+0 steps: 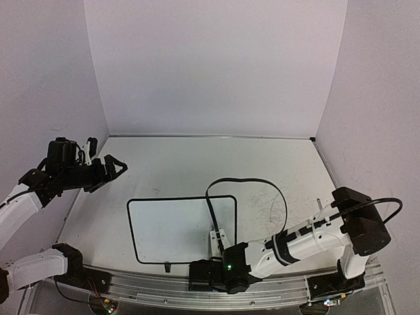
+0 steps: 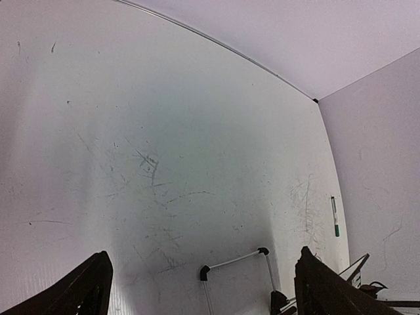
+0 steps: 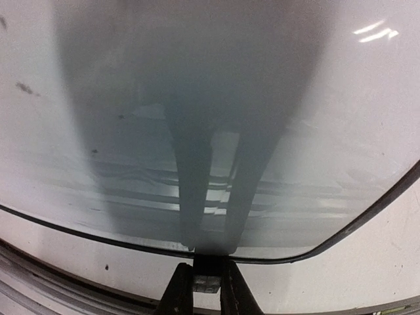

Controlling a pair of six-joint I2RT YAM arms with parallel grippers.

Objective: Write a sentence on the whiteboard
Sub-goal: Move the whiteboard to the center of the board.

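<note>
Whiteboard (image 1: 177, 230) flat on table (image 1: 282, 164), near-centre, blank; no sentence yet. Right gripper (image 3: 207, 270) pinched narrow on clip (image 3: 207, 283) at near edge. Left gripper (image 1: 106, 157) wide, empty, hovering left of board. Risks: board dragging or tipping if clip pulled; clip slipping from thin pinch; marker (image 2: 335, 216) well apart at right, unheld.

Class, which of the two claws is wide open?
The left claw: its fingers stand far apart above the table, while the right claw is closed on the whiteboard's near-edge clip.
</note>
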